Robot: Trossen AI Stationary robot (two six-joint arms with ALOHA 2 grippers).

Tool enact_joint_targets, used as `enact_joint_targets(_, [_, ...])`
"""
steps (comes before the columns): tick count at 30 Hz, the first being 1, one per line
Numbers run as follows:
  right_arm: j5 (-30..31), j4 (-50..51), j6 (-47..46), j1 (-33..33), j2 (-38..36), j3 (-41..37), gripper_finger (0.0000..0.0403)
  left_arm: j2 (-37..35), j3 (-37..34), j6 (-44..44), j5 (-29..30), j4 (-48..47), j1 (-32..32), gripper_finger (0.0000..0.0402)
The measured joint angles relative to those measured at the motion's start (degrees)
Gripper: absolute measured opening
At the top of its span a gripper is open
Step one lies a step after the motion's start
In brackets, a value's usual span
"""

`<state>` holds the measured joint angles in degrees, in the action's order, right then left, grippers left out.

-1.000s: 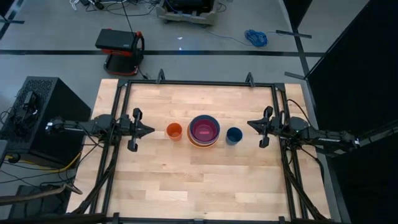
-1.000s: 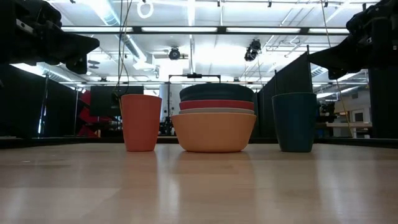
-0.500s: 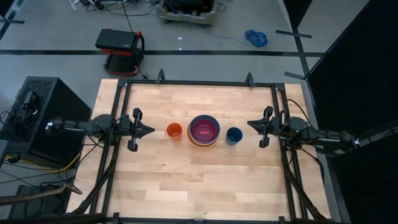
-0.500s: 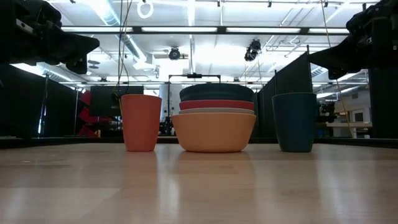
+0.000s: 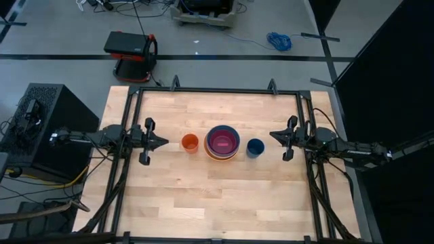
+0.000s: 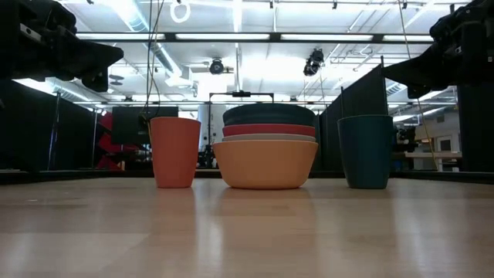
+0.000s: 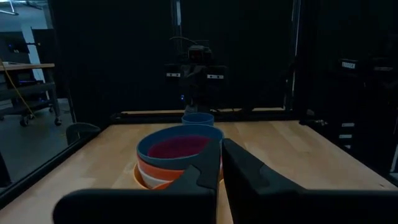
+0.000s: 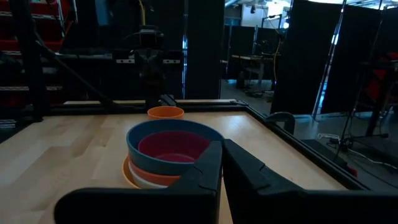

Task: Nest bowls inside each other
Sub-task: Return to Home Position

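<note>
A planked wooden table (image 5: 203, 196) is bearing the smooth round bowls (image 5: 222, 142), nested at centre between the orange cup (image 5: 190, 142) and the blue cup (image 5: 255, 146). The left gripper (image 5: 161, 142) and right gripper (image 5: 273, 136) are flanking them, fingers pressed together. The low view is revealing the layered rims.

Your left arm (image 5: 102, 137) lies stretched out level, reaching in over the middle of the tabletop's (image 5: 203, 196) left edge. Its left gripper (image 5: 163, 142) hangs just inside that edge, held well above the wood. The fingers (image 7: 249, 174) are pressed together with only a thin seam between them, and they grip nothing. Your right arm (image 5: 346, 148) mirrors it over the middle of the right edge. The right gripper (image 5: 273, 136) is likewise raised and empty, its fingers (image 8: 249, 174) closed. The two grippers point straight at each other across the tabletop, well apart.
</note>
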<state>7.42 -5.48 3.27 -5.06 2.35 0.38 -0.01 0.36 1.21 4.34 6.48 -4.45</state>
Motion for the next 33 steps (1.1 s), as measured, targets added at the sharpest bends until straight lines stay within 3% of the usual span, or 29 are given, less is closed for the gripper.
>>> enact_joint_targets(33, [0.0, 0.0, 0.0, 0.0, 0.0, 0.0, 0.0000, 0.0, 0.0, 0.0, 0.0, 0.0, 0.0, 0.0005])
